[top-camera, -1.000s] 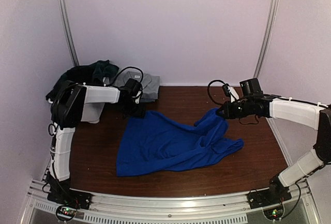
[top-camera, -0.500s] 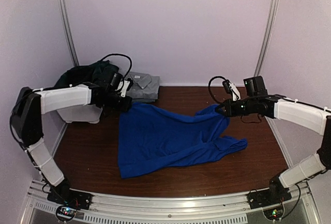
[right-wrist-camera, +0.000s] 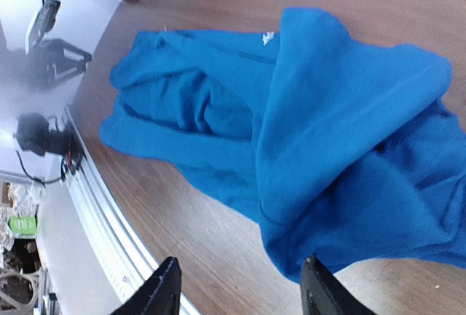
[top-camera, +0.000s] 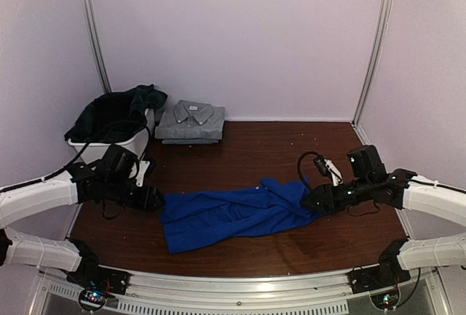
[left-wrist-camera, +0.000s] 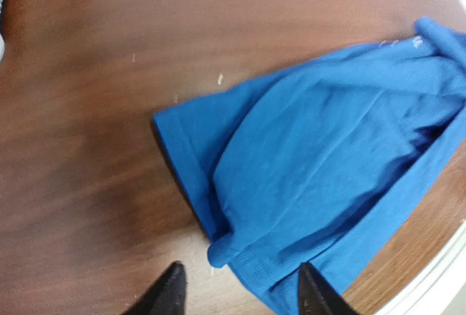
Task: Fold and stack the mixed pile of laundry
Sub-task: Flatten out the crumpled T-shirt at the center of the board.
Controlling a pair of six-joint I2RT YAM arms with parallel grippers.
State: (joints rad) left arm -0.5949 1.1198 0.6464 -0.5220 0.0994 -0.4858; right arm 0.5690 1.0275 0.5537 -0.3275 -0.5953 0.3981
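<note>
Left arm [top-camera: 36, 193]: white shells, black joints.
Right arm [top-camera: 437, 202]: white shells, black joints; thin black cable [top-camera: 299, 166] looping above the wrist, white connector [top-camera: 331, 169] on it.
Bases [top-camera: 95, 280]: black blocks with small green and red lights.
Left gripper [left-wrist-camera: 239, 265]: two black tapered fingers.
Right gripper [right-wrist-camera: 240, 260]: likewise.

One white basket [top-camera: 87, 145] is standing at the back, holding a dark heap of garments [top-camera: 120, 104] too tangled to count. One folded grey shirt [top-camera: 191, 121] is lying just right of the basket. One blue T-shirt [top-camera: 233, 213] is lying nearer, to the basket's right. Two grippers are showing: the left gripper [top-camera: 156, 200] in front of the basket, the right gripper [top-camera: 309, 204] well off to the basket's right.
</note>
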